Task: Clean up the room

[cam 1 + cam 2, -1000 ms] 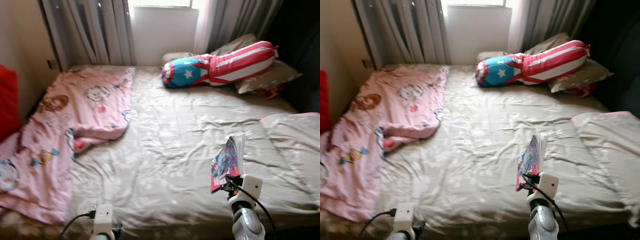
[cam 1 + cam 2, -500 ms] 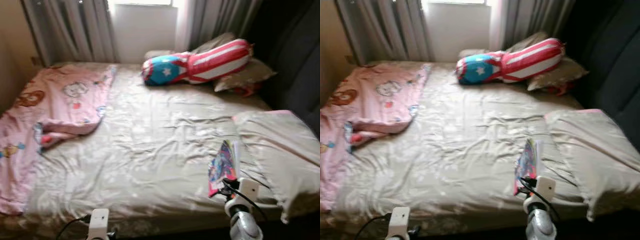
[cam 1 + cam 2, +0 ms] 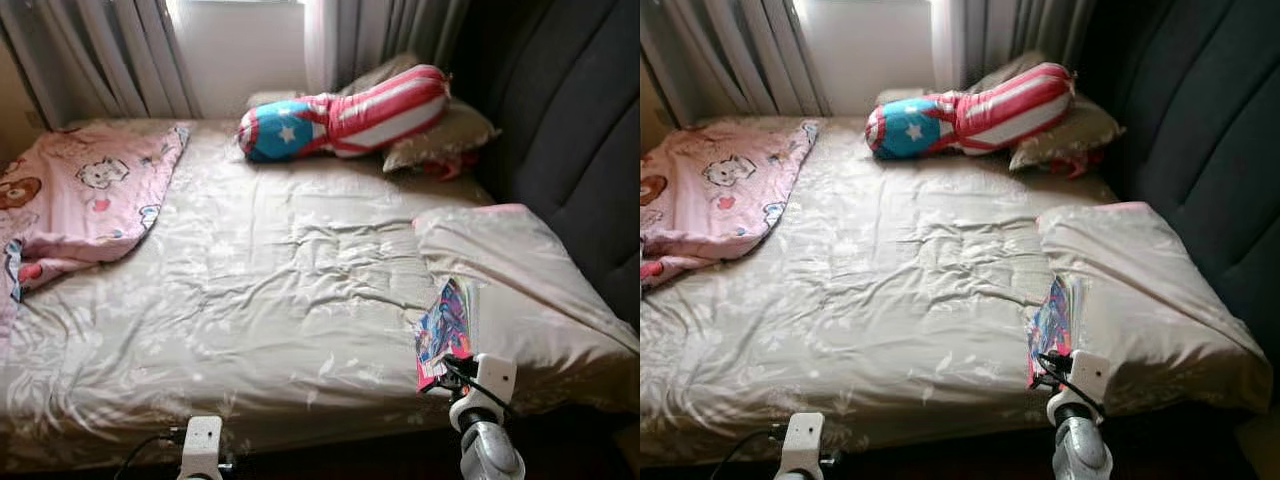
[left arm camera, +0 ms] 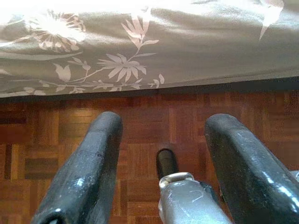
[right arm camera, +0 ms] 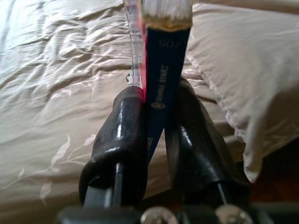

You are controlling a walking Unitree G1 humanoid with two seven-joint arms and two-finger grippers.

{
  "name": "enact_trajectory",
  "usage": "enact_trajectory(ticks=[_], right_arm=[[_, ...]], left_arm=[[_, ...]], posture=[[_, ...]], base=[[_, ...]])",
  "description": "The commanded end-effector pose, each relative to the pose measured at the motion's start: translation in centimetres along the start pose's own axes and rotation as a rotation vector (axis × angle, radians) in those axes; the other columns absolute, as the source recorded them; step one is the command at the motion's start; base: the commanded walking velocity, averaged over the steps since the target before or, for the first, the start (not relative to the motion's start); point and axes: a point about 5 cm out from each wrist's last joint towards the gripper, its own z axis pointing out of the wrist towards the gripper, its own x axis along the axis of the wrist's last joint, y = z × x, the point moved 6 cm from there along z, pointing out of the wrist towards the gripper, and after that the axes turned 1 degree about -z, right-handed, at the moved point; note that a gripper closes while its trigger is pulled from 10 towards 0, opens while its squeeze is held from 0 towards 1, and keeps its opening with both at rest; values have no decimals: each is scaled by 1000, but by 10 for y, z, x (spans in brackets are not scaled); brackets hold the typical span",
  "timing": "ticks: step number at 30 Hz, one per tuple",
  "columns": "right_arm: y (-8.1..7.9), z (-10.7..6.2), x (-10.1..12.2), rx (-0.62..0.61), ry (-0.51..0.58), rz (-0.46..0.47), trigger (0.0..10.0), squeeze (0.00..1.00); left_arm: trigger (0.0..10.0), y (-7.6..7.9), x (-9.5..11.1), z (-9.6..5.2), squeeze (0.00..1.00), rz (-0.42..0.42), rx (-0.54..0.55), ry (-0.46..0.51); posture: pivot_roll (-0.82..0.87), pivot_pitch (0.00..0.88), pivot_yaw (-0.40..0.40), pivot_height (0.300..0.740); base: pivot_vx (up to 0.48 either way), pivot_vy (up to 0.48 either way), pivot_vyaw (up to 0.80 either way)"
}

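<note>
Right gripper (image 5: pixel 156 140) pinches a thin book (image 5: pixel 163 70) by its lower end, one black finger on each cover, spine edge-on to the wrist camera. In the head views the book (image 3: pixel 445 330) stands upright above the bed's near right corner, over the front edge of the mattress, not resting on it.

Handling, judged: light, a slim paperback or comic with glossy colourful covers and a dark blue spine bearing print. Semi-stiff only; held at one end, the free upper pages can fan or flop, and the slick cover could slide between the smooth fingers. A hold close to the spine, as here, looks the firmest place to take it.

Left gripper (image 4: pixel 159 163) hangs low by the bed's near edge with fingers spread, nothing between them, above dark parquet floor (image 4: pixel 140 126).

Surroundings: bed sheet (image 3: pixel 270 290) is beige, satiny, leaf-printed, creased. A pale folded blanket lies at the right edge, soft and slumped. A red, white and blue star bolster (image 3: pixel 340 110) sits at the far edge against flatter pillows. A pink cartoon-print blanket (image 3: pixel 80 190) is bunched at the left edge. Dark padded panel on the right wall.
</note>
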Motion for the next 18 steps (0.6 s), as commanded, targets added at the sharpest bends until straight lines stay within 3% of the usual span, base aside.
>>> enact_trajectory(ticks=[1,18], right_arm=[[-7,4,13,23,50,-8,10000,0],[-6,6,12,28,37,-27,10000,0]], left_arm=[[10000,-7,-1,0,0,-3,21,0],[10000,-10,1,0,0,-9,36,2]], posture=[[-97,0,-34,740],[-99,0,-39,740]], base=[[0,0,0],[0,0,0]])
